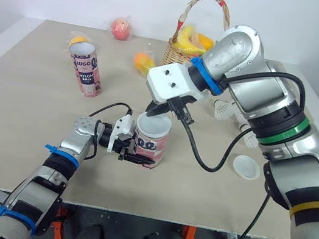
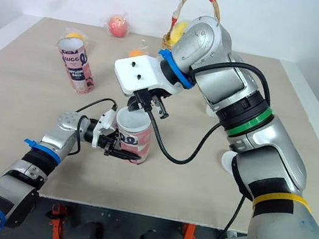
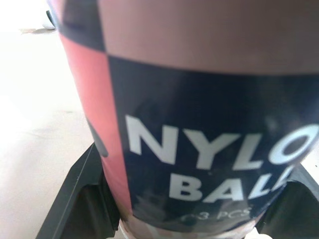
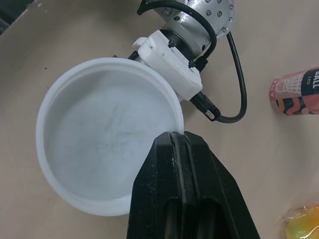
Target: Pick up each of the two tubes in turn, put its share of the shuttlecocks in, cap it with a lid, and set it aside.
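Wears silver-grey shells on both arms. Carries a green band (image 1: 282, 130) round the right arm (image 1: 257, 90), with a yellow band (image 1: 315, 208) shoulderward of it and a blue collar (image 1: 205, 77) wristward. Ends beyond that collar in a white block (image 1: 172, 84) with two dark screw holes, then black right fingers (image 4: 192, 199). Trails a thick black cable (image 1: 201, 161) from the block, looping beneath the green band. Across from the green band, bears blue ties (image 1: 58, 152) on the left arm (image 1: 42, 188), a silver drilled wrist (image 4: 209, 10), a white mount (image 4: 169, 55) and black left fingers (image 3: 82, 199).
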Controlling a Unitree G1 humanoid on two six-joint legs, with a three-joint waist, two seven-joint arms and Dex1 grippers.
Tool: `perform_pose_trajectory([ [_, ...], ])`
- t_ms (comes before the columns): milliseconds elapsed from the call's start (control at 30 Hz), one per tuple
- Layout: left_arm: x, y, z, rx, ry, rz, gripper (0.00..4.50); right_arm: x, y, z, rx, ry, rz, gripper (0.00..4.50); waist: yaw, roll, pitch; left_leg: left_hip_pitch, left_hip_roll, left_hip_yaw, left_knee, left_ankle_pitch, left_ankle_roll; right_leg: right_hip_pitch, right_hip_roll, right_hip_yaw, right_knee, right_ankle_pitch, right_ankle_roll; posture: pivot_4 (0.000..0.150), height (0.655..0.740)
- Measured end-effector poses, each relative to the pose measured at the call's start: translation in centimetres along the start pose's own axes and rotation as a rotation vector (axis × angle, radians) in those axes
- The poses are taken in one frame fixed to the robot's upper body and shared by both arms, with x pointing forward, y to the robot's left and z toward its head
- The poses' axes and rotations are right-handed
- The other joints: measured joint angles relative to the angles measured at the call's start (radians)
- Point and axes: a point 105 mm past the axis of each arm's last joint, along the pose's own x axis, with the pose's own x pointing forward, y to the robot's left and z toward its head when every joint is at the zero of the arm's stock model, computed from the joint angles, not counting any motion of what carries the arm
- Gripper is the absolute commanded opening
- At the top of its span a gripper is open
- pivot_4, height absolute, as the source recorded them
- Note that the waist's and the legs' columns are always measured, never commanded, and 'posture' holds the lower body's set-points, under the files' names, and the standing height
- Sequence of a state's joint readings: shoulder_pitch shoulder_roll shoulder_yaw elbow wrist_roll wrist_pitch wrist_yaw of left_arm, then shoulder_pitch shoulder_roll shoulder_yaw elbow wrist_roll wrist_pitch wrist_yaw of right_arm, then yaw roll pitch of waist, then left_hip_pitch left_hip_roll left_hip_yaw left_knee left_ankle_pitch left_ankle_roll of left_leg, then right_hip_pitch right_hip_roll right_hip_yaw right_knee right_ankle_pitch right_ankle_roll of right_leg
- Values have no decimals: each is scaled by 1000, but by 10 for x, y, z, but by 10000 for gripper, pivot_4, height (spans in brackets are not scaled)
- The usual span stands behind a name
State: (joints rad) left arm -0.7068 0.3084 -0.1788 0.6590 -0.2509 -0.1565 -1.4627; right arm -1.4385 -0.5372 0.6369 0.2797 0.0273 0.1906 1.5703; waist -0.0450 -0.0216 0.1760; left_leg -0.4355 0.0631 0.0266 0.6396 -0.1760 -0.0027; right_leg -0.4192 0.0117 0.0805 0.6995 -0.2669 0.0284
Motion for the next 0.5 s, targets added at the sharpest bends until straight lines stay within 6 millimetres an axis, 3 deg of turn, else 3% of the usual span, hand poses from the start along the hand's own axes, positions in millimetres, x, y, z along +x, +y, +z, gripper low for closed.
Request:
perform_pose_trajectory([
  [500, -1, 0, -1, -7, 2, -1, 28695, -6, 0, 2, -5, -17, -48, 423, 0, 0, 0, 0, 0, 0, 0, 0, 0, 0, 0, 0, 0, 0, 0, 1500, 7393],
])
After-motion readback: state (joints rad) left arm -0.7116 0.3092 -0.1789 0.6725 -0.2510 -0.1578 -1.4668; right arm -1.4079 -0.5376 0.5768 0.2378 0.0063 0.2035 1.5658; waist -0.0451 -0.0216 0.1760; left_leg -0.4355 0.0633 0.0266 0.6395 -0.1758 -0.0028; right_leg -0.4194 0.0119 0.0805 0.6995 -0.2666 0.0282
